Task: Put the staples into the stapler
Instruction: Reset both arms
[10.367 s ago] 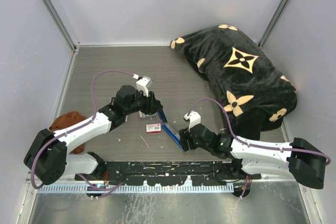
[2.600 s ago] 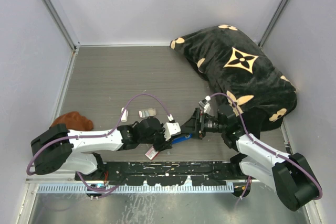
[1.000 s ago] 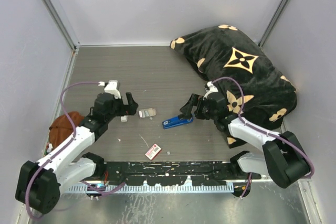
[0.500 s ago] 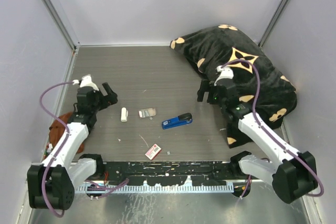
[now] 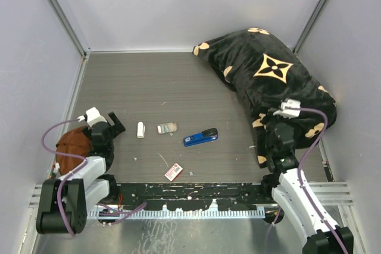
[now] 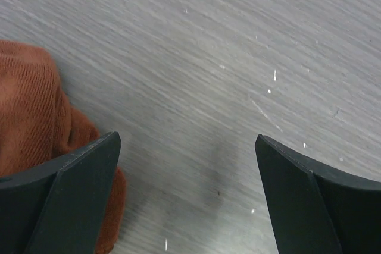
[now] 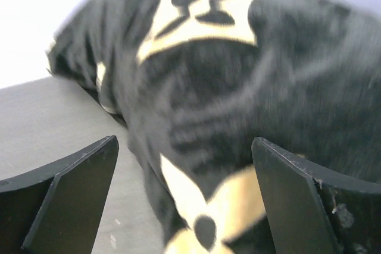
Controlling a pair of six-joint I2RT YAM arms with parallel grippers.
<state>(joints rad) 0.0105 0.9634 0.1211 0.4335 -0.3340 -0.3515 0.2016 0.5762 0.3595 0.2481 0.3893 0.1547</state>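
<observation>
Top view: the stapler (image 5: pixel 201 137) lies flat mid-table (image 5: pixel 178 81), with the staples (image 5: pixel 167 128) near its left end and apart from it. A white oblong piece (image 5: pixel 140 129) lies further left, and a red-and-white box (image 5: pixel 173 172) sits nearer the bases. My left arm (image 5: pixel 89 160) is folded low by its base, the left gripper (image 5: pixel 114 124) beside a brown cloth (image 5: pixel 71 146). My right arm (image 5: pixel 297 190) is folded up against the black patterned cushion (image 5: pixel 274 81) — from here I cannot tell how its jaws stand.

Left wrist view: the 2 fingers are spread wide and grasp nothing. I see bare table grain and the cloth's knit by one finger.

Right wrist view: it is blurred, but the right gripper (image 7: pixel 184 141) is released wide — aimed at the cushion's tan motif, away from the stapler.
</observation>
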